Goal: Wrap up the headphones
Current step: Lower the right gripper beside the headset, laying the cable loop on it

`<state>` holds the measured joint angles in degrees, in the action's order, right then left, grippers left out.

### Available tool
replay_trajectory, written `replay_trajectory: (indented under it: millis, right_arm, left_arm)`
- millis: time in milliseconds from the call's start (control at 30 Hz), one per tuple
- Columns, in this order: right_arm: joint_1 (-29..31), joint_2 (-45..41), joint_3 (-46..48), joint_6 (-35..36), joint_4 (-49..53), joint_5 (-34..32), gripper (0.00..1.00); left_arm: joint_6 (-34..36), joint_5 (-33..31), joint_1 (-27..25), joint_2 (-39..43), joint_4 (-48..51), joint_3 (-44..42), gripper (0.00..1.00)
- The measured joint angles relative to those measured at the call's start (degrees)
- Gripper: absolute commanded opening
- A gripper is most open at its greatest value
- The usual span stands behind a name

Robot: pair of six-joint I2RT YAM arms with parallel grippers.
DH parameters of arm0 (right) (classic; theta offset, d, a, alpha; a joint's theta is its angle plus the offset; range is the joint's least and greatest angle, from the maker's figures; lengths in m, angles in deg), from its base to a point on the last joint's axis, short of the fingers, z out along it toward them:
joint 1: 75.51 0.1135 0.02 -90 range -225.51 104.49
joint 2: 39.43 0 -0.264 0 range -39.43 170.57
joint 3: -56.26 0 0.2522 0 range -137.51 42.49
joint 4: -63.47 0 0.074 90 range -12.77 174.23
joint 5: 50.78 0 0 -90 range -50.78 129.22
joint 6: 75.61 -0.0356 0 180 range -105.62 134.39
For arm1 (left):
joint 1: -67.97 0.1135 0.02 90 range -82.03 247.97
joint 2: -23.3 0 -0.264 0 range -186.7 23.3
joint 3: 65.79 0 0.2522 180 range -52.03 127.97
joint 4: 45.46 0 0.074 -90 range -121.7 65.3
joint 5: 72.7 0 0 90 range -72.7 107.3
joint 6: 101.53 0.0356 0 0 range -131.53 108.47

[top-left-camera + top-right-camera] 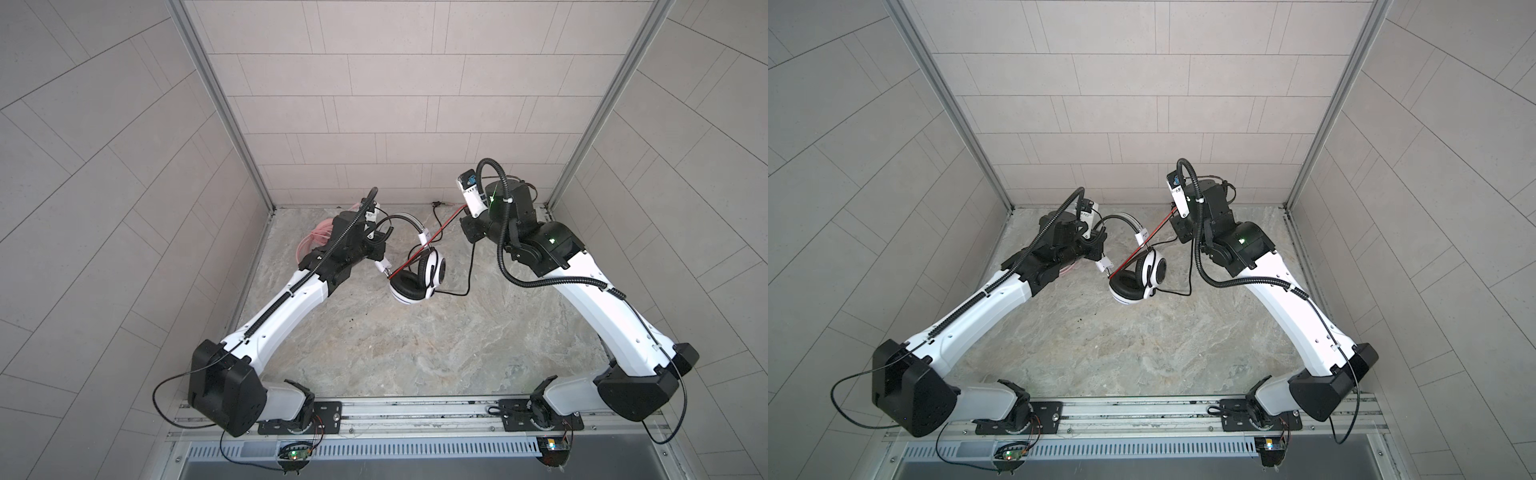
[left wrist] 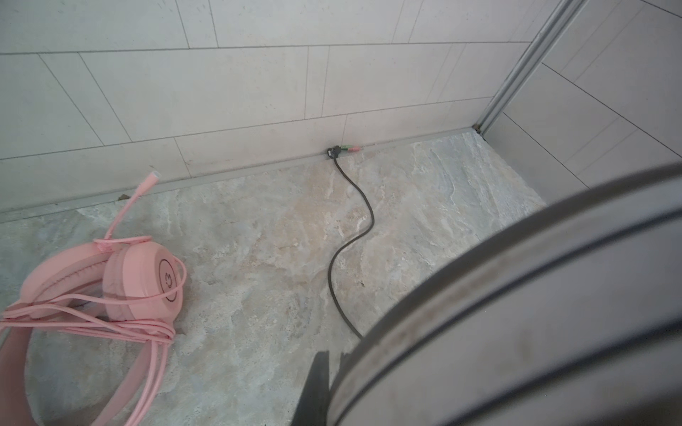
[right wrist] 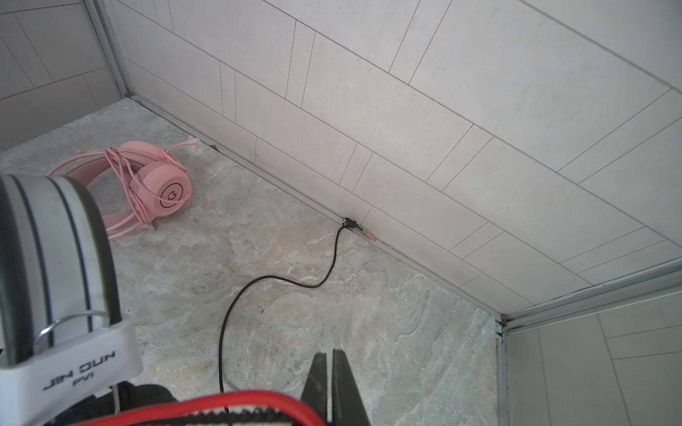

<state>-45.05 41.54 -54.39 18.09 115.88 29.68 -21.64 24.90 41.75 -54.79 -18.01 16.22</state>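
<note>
one pink headset [image 3: 162,188], one white-and-black headset [image 1: 432,270], one long black cable [image 3: 221,354].

Bright, even, diffuse light over whole scene — source not seen, no hard glare. Only faint soft shadow under white-and-black headset [image 1: 434,268] on marble tabletop [image 1: 415,353]. Both top views sharp; wall tiles [image 1: 395,83] bow toward edges, wide-lens distortion. Left wrist view: headband [image 2: 535,295] up close, heavily blurred. Right wrist view: red cable [image 3: 236,400] smeared, pink headset [image 3: 166,188] crisp.
</note>
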Motion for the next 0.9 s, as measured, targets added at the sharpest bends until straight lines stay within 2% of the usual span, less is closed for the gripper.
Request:
replay_trajectory:
  millis: [167, 467, 567, 900]
  right_arm:
    - [-4.0, 0.0, 4.9, -2.8, -1.4, 4.7, 0.07]
    - [-5.0, -1.1, 12.2, -6.6, -5.1, 9.2, 0.07]
    - [-5.5, -2.3, 14.3, -7.6, -5.6, 10.1, 0.07]
    - [-8.8, -2.8, 16.7, -10.8, -9.8, 16.5, 0.13]
  left_arm:
    - [-2.1, 5.2, 1.0, 0.0, 1.2, 0.7, 0.00]
    - [-8.7, 14.2, 4.3, 0.8, -0.5, 1.0, 0.00]
    - [-9.8, 15.2, 5.0, 0.8, -0.8, 1.0, 0.00]
    - [-15.0, 22.7, 6.1, 0.4, -3.1, 1.6, 0.00]
